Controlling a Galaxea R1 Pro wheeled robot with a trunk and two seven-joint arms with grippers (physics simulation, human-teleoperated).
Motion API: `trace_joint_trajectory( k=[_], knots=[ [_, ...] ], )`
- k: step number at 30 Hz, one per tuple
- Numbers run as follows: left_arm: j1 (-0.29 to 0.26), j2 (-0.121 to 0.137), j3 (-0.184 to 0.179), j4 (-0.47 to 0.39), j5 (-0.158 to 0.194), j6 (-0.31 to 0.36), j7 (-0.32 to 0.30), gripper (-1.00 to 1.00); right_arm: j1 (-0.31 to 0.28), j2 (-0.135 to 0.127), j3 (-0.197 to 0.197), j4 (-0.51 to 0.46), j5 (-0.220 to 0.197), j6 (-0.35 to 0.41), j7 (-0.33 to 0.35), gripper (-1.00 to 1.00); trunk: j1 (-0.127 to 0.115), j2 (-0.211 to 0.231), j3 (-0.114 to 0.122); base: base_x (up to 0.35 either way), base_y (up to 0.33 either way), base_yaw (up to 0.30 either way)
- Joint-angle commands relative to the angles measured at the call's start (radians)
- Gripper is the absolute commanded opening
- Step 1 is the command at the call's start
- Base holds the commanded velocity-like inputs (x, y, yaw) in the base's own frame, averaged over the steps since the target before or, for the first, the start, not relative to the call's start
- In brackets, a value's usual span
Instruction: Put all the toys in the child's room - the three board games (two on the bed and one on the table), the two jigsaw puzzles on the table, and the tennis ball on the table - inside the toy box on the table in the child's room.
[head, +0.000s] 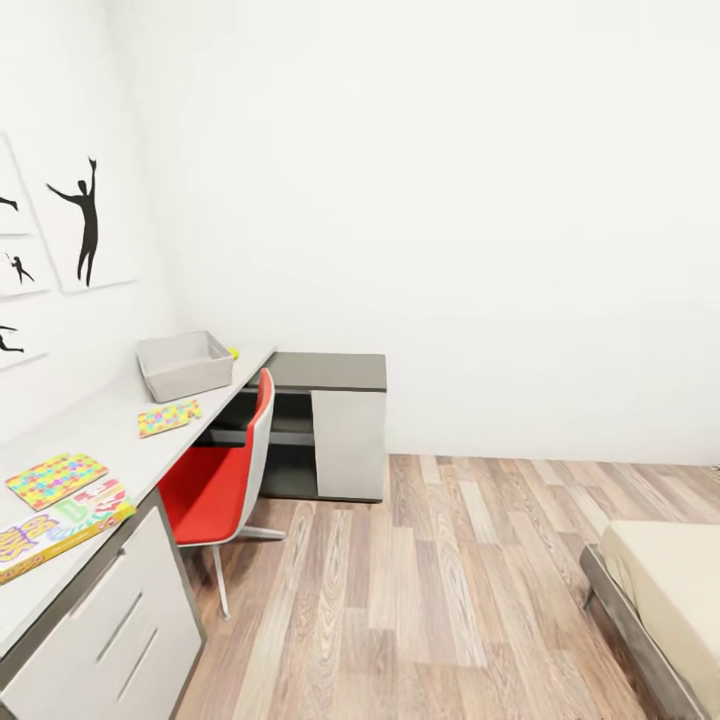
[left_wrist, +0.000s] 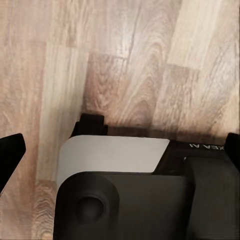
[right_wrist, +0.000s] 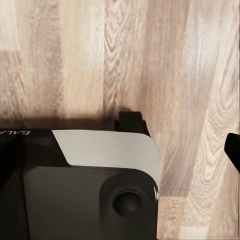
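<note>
Head view first: I'm looking along the table (head: 110, 425), which is running down my left side toward the far corner. The toy box (head: 185, 364) is sitting at its far end, and every place I call is relative to it. The tennis ball (head: 232, 352) is peeking out just beside its far right corner. One jigsaw puzzle (head: 168, 417) is lying flat just on my side of the box, the second jigsaw puzzle (head: 55, 479) well nearer me, and a board game (head: 60, 527) nearest of all, its long axis running roughly across the desktop. A red chair (head: 222, 470) is tucked in below and to the right of the box. A corner of the bed (head: 665, 595) is showing close by on the opposite side, with no games visible on that part.

Left wrist view: I'm seeing wood floor (left_wrist: 125, 60) and my own base; dark fingertips are sitting at both edges, so I'm judging this gripper spread wide and empty.

Right wrist view: floor and base again, one dark tip at the edge, and I cannot tell its opening.

Everything on the table is lying to my left, so my left arm is looking the nearer one.
</note>
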Motion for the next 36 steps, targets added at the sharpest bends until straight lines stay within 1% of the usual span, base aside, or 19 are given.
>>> trace_joint_trajectory(
  k=[1,2,7,8,10,11,13,14,17,20,22,23,25,26,28,31,33,34,36],
  knots=[
    [-0.021,-0.001,0.002,-0.002,0.011,0.021,-0.002,1.00,-0.018,0.001,0.000,-0.003,0.000,0.022,-0.007,1.00,0.000,-0.001,-0.001,0.000,0.000,-0.133],
    [-0.021,-0.001,0.002,-0.002,0.011,0.021,-0.002,1.00,-0.018,0.001,0.000,-0.003,0.000,0.022,-0.007,1.00,0.000,-0.001,-0.001,0.000,0.000,-0.133],
    [-0.103,-0.011,0.003,-0.003,0.014,0.098,-0.003,1.00,-0.089,0.006,0.000,-0.005,-0.001,0.072,-0.016,1.00,0.000,-0.001,-0.001,0.000,0.000,-0.114],
    [-0.103,-0.011,0.003,-0.003,0.014,0.098,-0.003,1.00,-0.089,0.006,0.000,-0.005,-0.001,0.072,-0.016,1.00,0.000,-0.001,-0.001,0.000,0.000,-0.102],
    [-0.145,-0.019,0.003,-0.006,0.015,0.135,-0.003,1.00,-0.125,0.008,-0.001,-0.006,-0.001,0.104,-0.018,1.00,0.000,-0.001,-0.001,0.000,0.000,-0.084],
    [-0.145,-0.019,0.003,-0.006,0.015,0.135,-0.003,1.00,-0.125,0.008,-0.001,-0.006,-0.001,0.104,-0.018,1.00,0.000,-0.001,-0.001,0.000,0.000,-0.077],
    [-0.187,-0.026,0.003,-0.015,0.016,0.166,-0.001,1.00,-0.165,0.009,-0.001,-0.007,-0.003,0.144,-0.020,1.00,0.000,-0.001,-0.001,0.000,0.000,-0.055],
    [-0.187,-0.026,0.003,-0.015,0.016,0.166,-0.001,1.00,-0.165,0.009,-0.001,-0.007,-0.003,0.144,-0.020,1.00,0.000,-0.001,-0.001,0.000,0.000,-0.049],
    [-0.243,-0.041,0.004,-0.033,0.017,0.205,0.002,1.00,-0.230,0.010,-0.002,-0.008,-0.004,0.209,-0.021,1.00,0.000,-0.001,-0.001,0.000,0.000,-0.032],
    [-0.259,-0.048,0.004,-0.041,0.018,0.217,0.003,1.00,-0.251,0.011,-0.002,-0.008,-0.005,0.228,-0.021,1.00,0.000,-0.001,-0.001,0.000,0.000,-0.022],
    [-0.290,-0.065,0.004,-0.058,0.027,0.239,0.005,1.00,-0.293,0.011,-0.002,-0.009,-0.006,0.259,-0.020,1.00,0.000,-0.001,-0.001,0.000,0.000,-0.014],
    [-0.290,-0.065,0.004,-0.058,0.027,0.239,0.005,1.00,-0.293,0.011,-0.002,-0.009,-0.006,0.259,-0.020,1.00,0.000,-0.001,-0.001,0.000,0.000,-0.013],
    [-0.317,-0.084,0.004,-0.082,0.045,0.258,0.008,1.00,-0.333,0.011,-0.003,-0.009,-0.007,0.280,-0.019,1.00,0.000,-0.001,-0.001,0.000,0.000,-0.009],
    [-0.317,-0.084,0.004,-0.082,0.045,0.258,0.008,1.00,-0.333,0.011,-0.003,-0.009,-0.007,0.280,-0.019,1.00,0.000,-0.001,-0.001,0.000,0.000,-0.008],
    [-0.339,-0.099,0.004,-0.115,0.072,0.277,0.013,1.00,-0.369,0.012,-0.003,-0.009,-0.008,0.293,-0.018,1.00,0.000,-0.001,-0.001,0.000,0.000,-0.006],
    [-0.349,-0.106,0.003,-0.134,0.088,0.288,0.017,1.00,-0.386,0.012,-0.003,-0.009,-0.009,0.298,-0.017,1.00,0.000,-0.001,-0.001,0.000,0.000,-0.005],
    [-0.364,-0.116,0.003,-0.181,0.123,0.309,0.022,1.00,-0.421,0.012,-0.004,-0.010,-0.009,0.305,-0.016,1.00,0.000,-0.001,-0.001,0.000,0.000,-0.003],
    [-0.364,-0.116,0.003,-0.181,0.123,0.309,0.022,1.00,-0.421,0.012,-0.004,-0.010,-0.009,0.305,-0.016,1.00,0.000,-0.001,-0.001,0.000,0.000,-0.003],
    [-0.375,-0.124,0.003,-0.232,0.160,0.325,0.026,1.00,-0.454,0.009,-0.005,-0.016,-0.010,0.310,-0.015,1.00,0.000,-0.001,-0.001,0.000,0.000,-0.002]
  ],
)
